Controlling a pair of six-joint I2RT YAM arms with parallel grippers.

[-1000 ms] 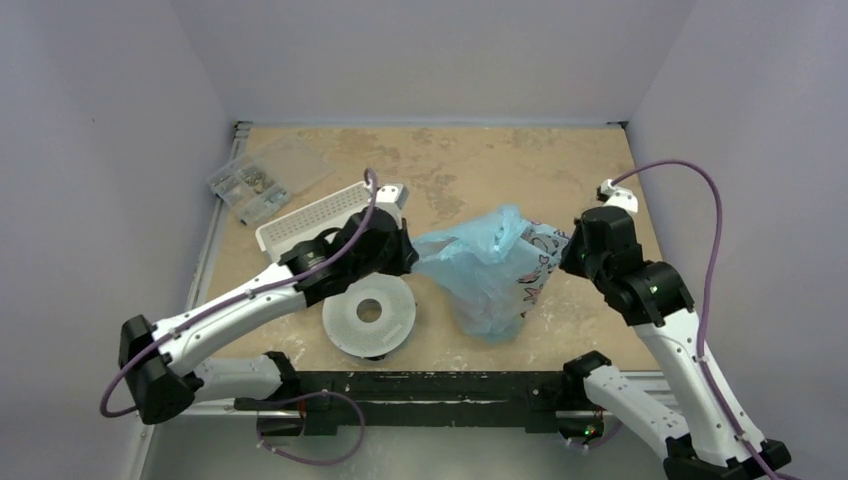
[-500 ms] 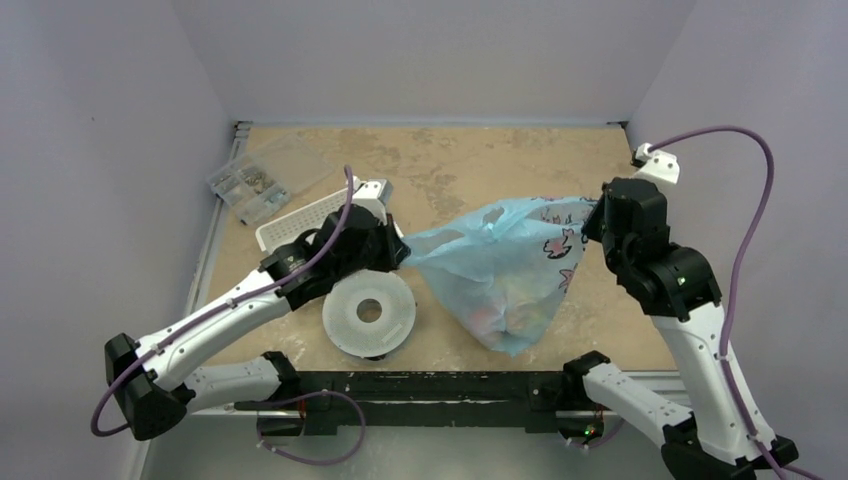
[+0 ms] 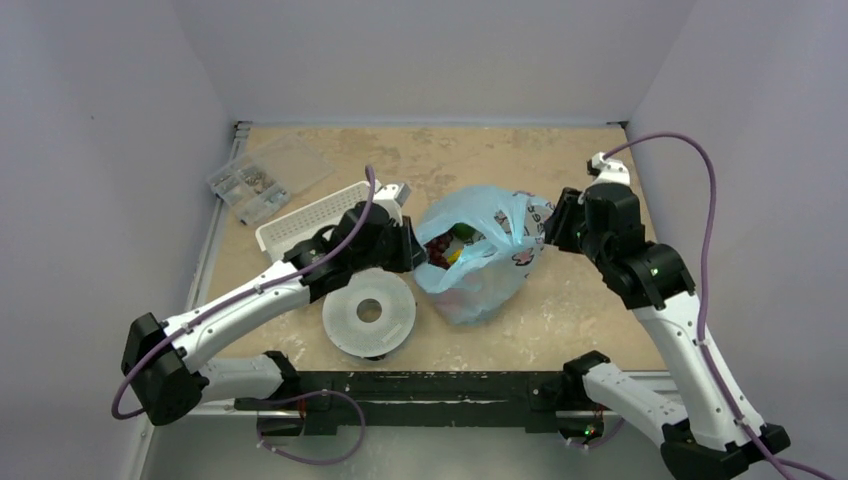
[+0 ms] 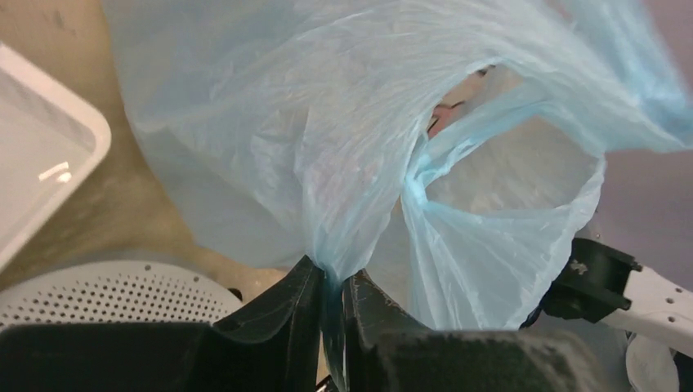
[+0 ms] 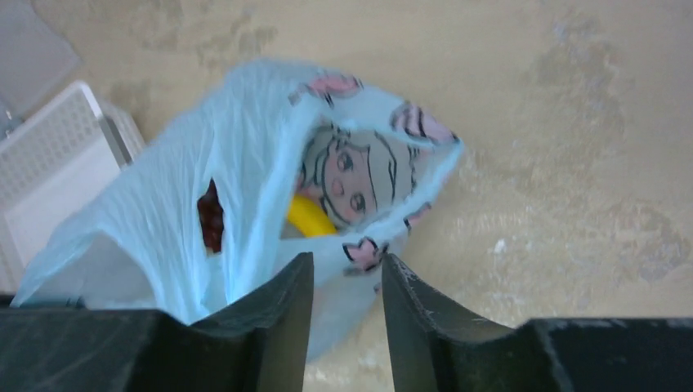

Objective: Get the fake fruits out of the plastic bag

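Blue plastic bag [image 3: 482,282], pinched in the left pincer [image 4: 331,282], held fake fruits [image 3: 446,248] just left of the narrowly parted, empty right pincer [image 5: 347,263].

The plastic bag [image 3: 490,275] sits mid-table with the fake fruits [image 3: 447,247] inside it. The left gripper [image 3: 414,252] is at its left edge and the right gripper [image 3: 551,222] at its right. A perforated disc [image 3: 368,312] lies left of the bag, with a basket [image 3: 300,222] behind the disc and a compartment box [image 3: 262,178] further back.

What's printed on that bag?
Lettering and pink-and-black flower motifs, on the thin light-blue plastic bag; clearest in the right wrist view.
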